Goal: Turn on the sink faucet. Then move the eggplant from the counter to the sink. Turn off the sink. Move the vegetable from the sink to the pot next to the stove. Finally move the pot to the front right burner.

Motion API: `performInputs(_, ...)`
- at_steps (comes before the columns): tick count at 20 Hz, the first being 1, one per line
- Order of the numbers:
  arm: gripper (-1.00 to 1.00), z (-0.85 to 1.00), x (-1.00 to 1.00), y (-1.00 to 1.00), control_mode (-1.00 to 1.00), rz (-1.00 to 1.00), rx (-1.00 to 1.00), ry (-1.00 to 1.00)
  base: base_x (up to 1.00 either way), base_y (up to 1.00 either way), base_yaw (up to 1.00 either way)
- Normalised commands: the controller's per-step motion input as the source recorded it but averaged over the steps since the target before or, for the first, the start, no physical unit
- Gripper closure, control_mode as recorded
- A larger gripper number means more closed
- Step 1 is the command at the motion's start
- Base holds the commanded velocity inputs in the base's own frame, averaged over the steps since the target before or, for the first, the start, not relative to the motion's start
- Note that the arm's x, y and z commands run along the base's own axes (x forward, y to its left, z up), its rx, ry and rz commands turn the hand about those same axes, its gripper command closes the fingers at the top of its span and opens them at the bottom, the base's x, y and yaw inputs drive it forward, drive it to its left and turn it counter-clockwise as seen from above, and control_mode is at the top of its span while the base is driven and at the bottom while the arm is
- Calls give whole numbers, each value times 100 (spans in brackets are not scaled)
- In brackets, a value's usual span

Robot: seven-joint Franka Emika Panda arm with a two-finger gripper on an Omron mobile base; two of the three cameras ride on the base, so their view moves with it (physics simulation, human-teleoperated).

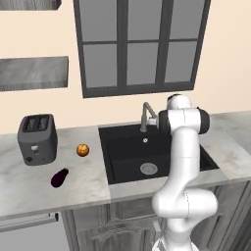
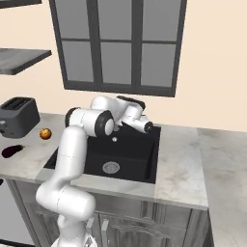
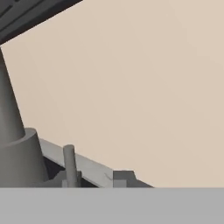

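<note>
The grey sink faucet (image 1: 145, 114) stands behind the black sink (image 1: 128, 156). My gripper (image 2: 146, 128) is right at it, reaching over the basin's back edge. In the hand view the faucet base (image 3: 16, 153) rises at the left and its small handle (image 3: 68, 161) stands just above my left fingertip (image 3: 70, 180). The gripper (image 3: 96, 180) is open a little, with nothing between the tips. The dark purple eggplant (image 1: 60, 177) lies on the counter (image 1: 88, 181), left of the sink. The pot, the stove and the burner are out of view.
A small orange fruit (image 1: 83, 150) sits on the counter between the eggplant and the sink. A dark toaster (image 1: 37, 138) stands at the far left. A window (image 1: 139, 44) fills the wall behind the faucet. More counter (image 2: 181, 159) runs right of the sink.
</note>
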Motion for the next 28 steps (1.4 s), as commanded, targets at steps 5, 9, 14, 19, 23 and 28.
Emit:
performInputs(5, 100, -16, 8, -55, -100, -1, 4, 0, 0, 0, 0)
performInputs(9, 100, -23, 10, -57, -100, -1, 4, 0, 0, 0, 0)
performInputs(14, 100, -29, 13, -51, -100, -2, 1, 3, 0, 0, 0)
performInputs(19, 100, -34, 13, -57, -100, -4, 2, 5, 0, 0, 0)
performInputs(23, 100, -37, 10, -57, -100, -5, 3, 6, 0, 0, 0)
performInputs(28, 100, -36, 6, -56, -100, -5, 3, 5, 0, 0, 0)
